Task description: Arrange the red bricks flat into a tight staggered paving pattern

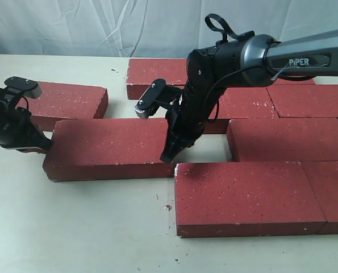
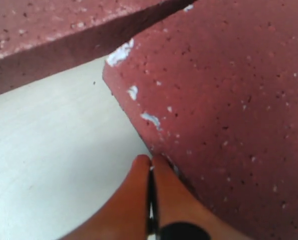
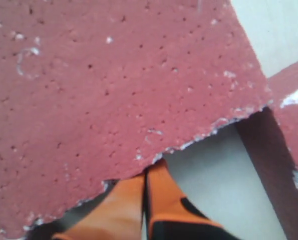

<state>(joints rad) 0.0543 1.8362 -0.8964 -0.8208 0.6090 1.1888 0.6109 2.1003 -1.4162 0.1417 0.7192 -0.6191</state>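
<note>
Grainy dark-red bricks (image 1: 109, 149), white-flecked with chipped corners, flat on smooth cream desk (image 1: 72, 227); orange-tipped left tool (image 2: 150, 161) and right tool (image 3: 144, 172) both pinched closed, empty.

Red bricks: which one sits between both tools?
The middle-row brick left of centre in the exterior view: the shut left tool meets its left end, the shut right tool its right end.

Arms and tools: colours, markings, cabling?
Right arm: black joints, grey forearm link with white PiPER lettering, black cable loop on top, grey-faced camera box at the wrist. Left arm: black, similar camera box. Left tool and right tool: orange, black at the base.
</note>
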